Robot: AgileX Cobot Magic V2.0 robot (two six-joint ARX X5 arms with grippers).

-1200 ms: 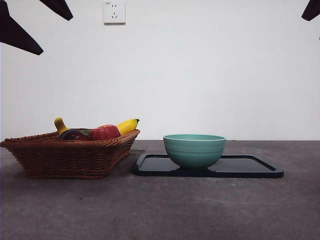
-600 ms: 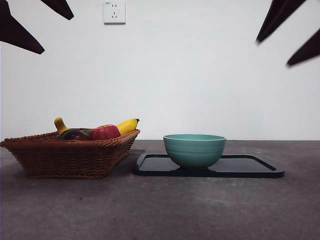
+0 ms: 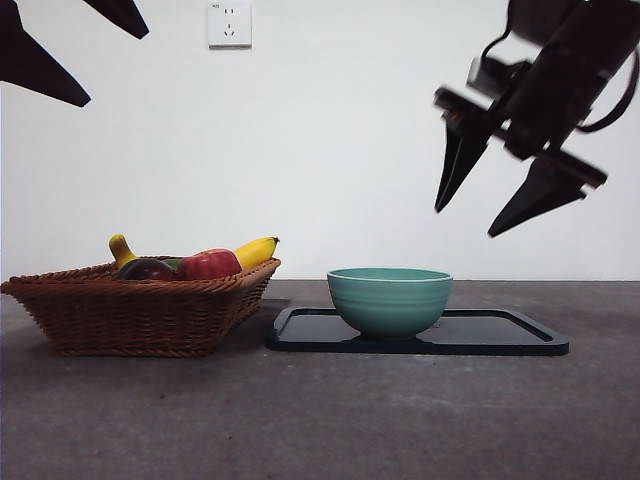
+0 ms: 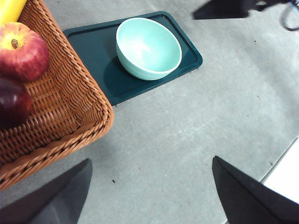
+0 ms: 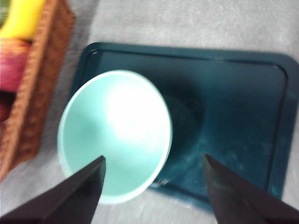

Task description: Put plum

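Observation:
The plum (image 3: 147, 269) is dark maroon and lies in the wicker basket (image 3: 130, 315) at the left, next to a red apple (image 3: 208, 265). In the left wrist view the plum (image 4: 13, 102) sits below the apple (image 4: 23, 51) at the picture's edge. My left gripper (image 4: 151, 159) is open and empty, high above the table beside the basket; it shows as black tips in the front view's top left corner (image 3: 115, 70). My right gripper (image 3: 466, 222) is open and empty, in the air above and to the right of the bowl. Its wrist view (image 5: 154, 157) looks down on the bowl.
A teal bowl (image 3: 389, 300) stands empty on a dark tray (image 3: 500, 335) right of the basket. Yellow bananas (image 3: 255, 251) lie in the basket's far side. A wall socket (image 3: 229, 24) is on the white wall behind.
My right gripper has come down and leftward from the top right corner to above the bowl. The left gripper and the fruit have not moved.

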